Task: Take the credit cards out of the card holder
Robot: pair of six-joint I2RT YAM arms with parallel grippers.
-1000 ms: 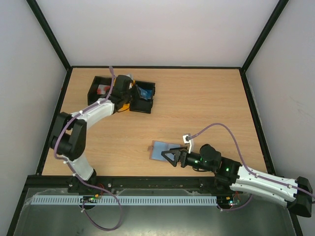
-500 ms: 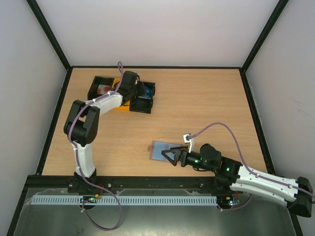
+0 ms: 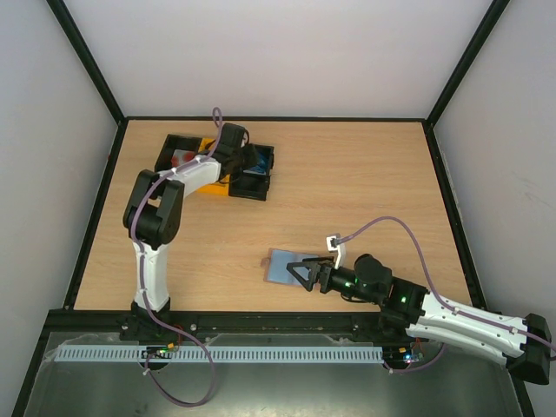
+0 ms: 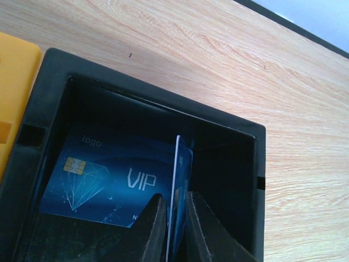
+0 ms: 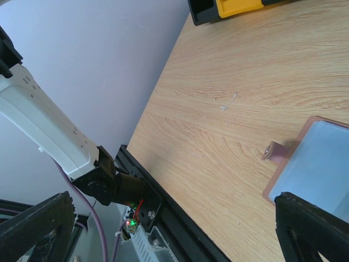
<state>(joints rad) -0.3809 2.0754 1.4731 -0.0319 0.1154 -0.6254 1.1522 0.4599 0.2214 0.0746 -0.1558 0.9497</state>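
My left pincer point(image 4: 173, 232) is letting go of a credit card point(image 4: 175, 174) on edge inside the black bin point(image 4: 229, 131), over a blue card point(image 4: 103, 177) lying there. My right pincer point(image 3: 306, 276), spread, sits at the open card holder point(image 3: 280, 265) on the table point(image 3: 365, 200). Unloading looks nearly finished.
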